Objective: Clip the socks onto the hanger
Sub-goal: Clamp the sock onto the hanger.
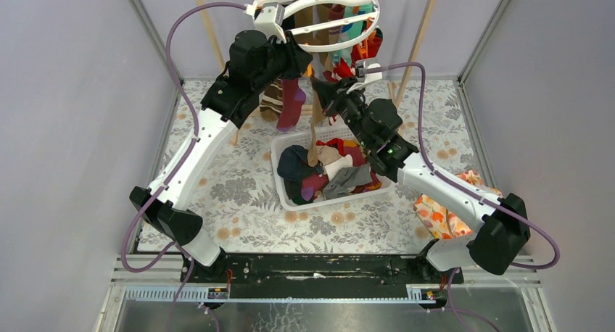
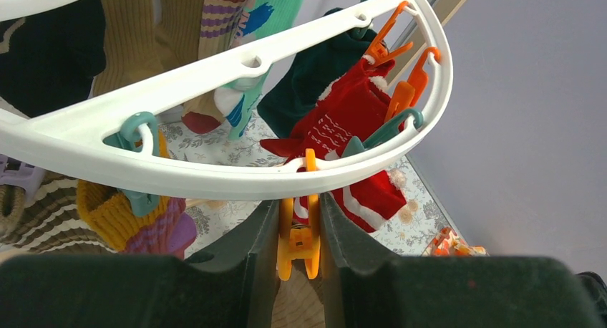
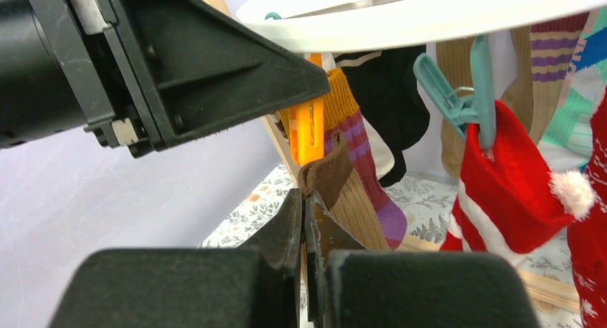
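Your left gripper [image 2: 299,231] squeezes an orange clip [image 2: 298,249] on the hanger [image 2: 215,179] above the table's [image 1: 217,194] far edge. Your right gripper [image 3: 306,215], clamped on a tan sock [image 3: 326,172], holds its cuff just under that clip. Several socks [image 2: 343,120] already hang; more wait in the basket [image 1: 284,196].

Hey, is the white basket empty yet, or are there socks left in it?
Not empty. The top view shows the basket holding a loose pile of socks, with navy, grey, red and white ones among them.
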Available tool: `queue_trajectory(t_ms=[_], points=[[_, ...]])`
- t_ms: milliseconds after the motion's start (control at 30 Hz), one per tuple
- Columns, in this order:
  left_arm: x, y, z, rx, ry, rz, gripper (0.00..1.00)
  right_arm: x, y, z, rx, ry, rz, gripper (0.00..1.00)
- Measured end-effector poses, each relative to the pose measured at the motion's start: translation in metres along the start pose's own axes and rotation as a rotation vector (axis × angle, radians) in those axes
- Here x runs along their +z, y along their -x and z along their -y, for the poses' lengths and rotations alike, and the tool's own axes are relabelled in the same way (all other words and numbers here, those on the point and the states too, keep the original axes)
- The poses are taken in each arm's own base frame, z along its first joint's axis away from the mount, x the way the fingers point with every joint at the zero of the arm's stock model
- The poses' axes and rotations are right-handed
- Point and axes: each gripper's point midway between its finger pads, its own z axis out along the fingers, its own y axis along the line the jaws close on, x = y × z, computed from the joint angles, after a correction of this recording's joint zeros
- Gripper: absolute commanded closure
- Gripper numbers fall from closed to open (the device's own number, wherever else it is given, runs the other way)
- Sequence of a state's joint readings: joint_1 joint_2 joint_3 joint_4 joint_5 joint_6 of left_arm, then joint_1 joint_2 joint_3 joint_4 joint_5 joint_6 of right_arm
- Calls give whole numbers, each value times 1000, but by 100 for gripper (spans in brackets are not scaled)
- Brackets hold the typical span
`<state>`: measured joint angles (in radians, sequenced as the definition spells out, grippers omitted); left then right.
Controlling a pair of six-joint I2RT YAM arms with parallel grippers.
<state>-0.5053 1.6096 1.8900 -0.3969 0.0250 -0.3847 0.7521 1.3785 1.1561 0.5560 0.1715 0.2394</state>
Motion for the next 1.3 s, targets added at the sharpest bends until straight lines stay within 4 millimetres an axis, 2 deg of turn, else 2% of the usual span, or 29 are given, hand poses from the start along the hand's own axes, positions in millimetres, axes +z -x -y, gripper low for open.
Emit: queue_trajectory(t_ms=[200,400,733,1300], points=[[0,1,-1,0,7,3,100,6,7,-4,3,11,13,100],[0,1,-3,4,20,8,100,5,6,-4,2,9,8,100],[-2,8,0,7,20,25,100,2,-12,2,-7,-8,-40,100],[-2,8,1,21,24,27,100,7,-4,-2,-5,-1,-29,100]])
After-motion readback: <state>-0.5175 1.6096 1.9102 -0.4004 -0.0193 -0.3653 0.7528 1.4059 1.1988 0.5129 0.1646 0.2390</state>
